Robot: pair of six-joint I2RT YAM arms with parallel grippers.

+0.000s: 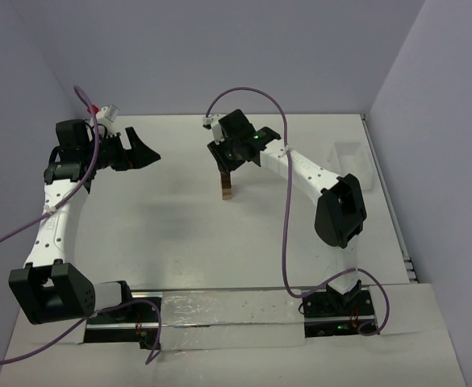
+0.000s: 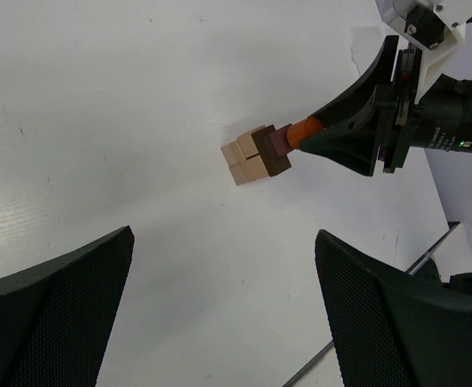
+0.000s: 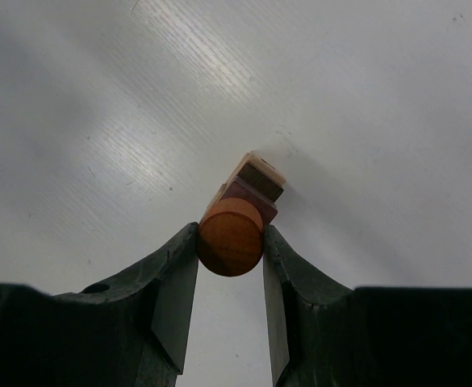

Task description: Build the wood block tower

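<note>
The tower (image 1: 227,189) stands mid-table, a narrow stack of tan and dark brown wood blocks. It also shows in the left wrist view (image 2: 256,155) and from above in the right wrist view (image 3: 260,181). My right gripper (image 1: 226,166) is directly over it, shut on an orange-brown round wooden piece (image 3: 230,236) that sits against the tower's top block. That piece also shows in the left wrist view (image 2: 304,129). My left gripper (image 1: 143,153) is open and empty, well to the left of the tower, its fingers (image 2: 66,306) over bare table.
A clear plastic box (image 1: 352,161) stands at the right edge of the table, beyond the right arm. Purple cables loop over both arms. The table's right edge (image 2: 429,250) shows in the left wrist view.
</note>
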